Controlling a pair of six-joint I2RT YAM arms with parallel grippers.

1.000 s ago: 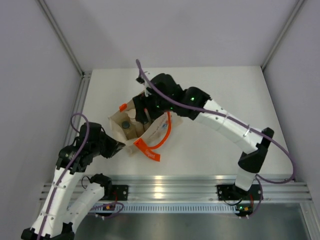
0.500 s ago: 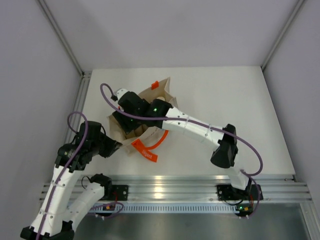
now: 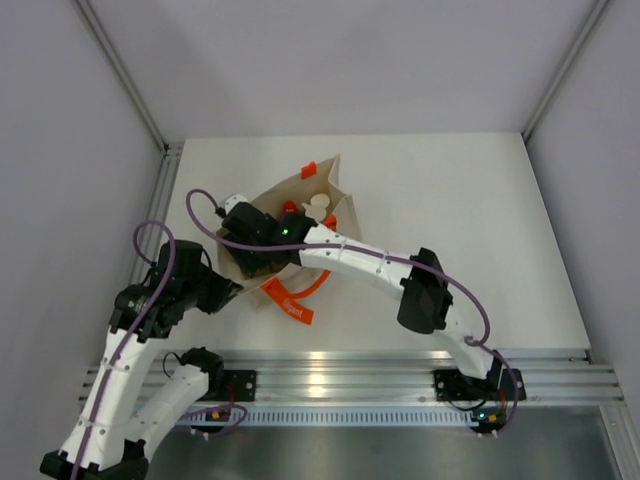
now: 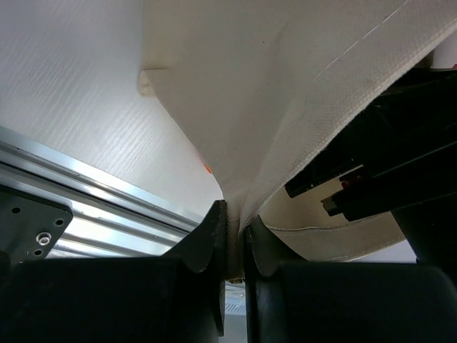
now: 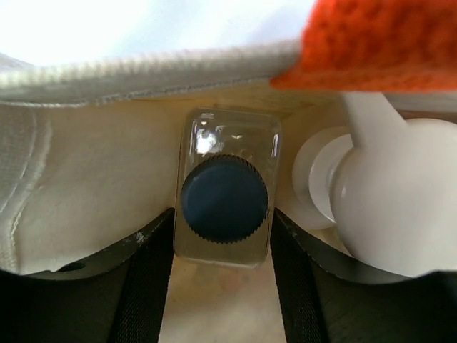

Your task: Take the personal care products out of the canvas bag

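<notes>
The beige canvas bag (image 3: 322,188) with orange handles stands open at the table's middle left. My left gripper (image 3: 232,290) is shut on the bag's near rim; in the left wrist view its jaws (image 4: 235,221) pinch the canvas (image 4: 285,107). My right gripper (image 3: 250,248) is down inside the bag. In the right wrist view its fingers (image 5: 151,275) press both sides of a clear bottle with a dark cap (image 5: 223,199). A white-capped bottle (image 5: 389,207) stands just right of it. White caps (image 3: 318,207) show in the bag's mouth.
An orange strap handle (image 3: 292,298) lies on the table in front of the bag, and the strap (image 5: 378,43) crosses above the right gripper. The aluminium rail (image 3: 330,375) runs along the near edge. The right arm's black cover (image 4: 385,171) is close behind the canvas.
My right arm swung left and lowered its gripper deeper into the bag, onto the dark-capped bottle. The bag's far side opened out and stood up. My left gripper kept its hold on the rim.
</notes>
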